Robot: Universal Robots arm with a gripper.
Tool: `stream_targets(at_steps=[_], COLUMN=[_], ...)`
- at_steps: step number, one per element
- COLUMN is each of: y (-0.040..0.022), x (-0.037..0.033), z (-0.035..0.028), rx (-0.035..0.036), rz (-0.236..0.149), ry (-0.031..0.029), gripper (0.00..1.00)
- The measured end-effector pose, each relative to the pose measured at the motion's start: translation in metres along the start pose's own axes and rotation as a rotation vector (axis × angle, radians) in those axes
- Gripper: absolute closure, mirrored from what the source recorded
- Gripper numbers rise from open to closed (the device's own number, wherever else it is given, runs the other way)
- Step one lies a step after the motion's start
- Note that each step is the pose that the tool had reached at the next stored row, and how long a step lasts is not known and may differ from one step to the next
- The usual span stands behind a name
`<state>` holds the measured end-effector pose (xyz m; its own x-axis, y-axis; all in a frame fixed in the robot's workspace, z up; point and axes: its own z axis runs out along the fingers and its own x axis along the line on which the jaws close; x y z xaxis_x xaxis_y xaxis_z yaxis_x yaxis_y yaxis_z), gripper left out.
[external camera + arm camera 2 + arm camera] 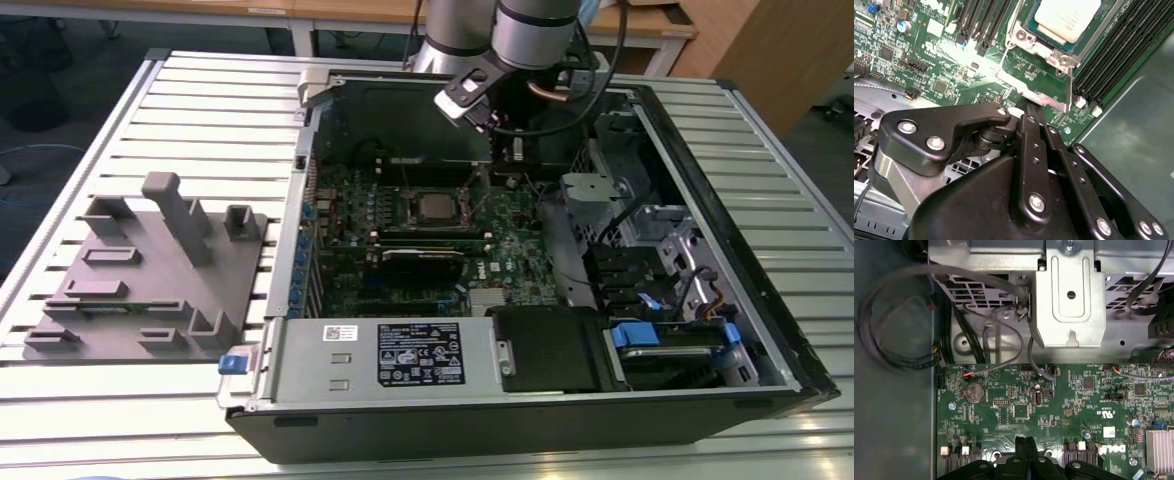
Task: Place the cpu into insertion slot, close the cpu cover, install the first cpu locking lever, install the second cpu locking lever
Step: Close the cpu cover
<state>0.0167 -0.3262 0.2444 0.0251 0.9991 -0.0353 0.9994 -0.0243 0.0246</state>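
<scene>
black hand closed tight, nothing gripped, dull silver square cpu seated in insertion slot

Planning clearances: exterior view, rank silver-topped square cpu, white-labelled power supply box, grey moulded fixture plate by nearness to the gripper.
1. Silver-topped square cpu, on the board near the gripper.
2. White-labelled power supply box, at the case edge.
3. Grey moulded fixture plate, outside the case.

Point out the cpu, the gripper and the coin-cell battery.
cpu (1067, 17), second wrist view, on its pale metal top.
gripper (1026, 440), first wrist view, where the shut fingertips meet.
coin-cell battery (974, 392), first wrist view, centre of its round face.
</scene>
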Motion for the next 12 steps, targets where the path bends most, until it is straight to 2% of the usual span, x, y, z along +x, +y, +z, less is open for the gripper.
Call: stream_targets(at_steps=[12], y=[-0.0165], x=[-0.0017], z=[-0.0003], rx=[0.0002], rz=[0.000], ry=[0.0092], gripper=[0.90])
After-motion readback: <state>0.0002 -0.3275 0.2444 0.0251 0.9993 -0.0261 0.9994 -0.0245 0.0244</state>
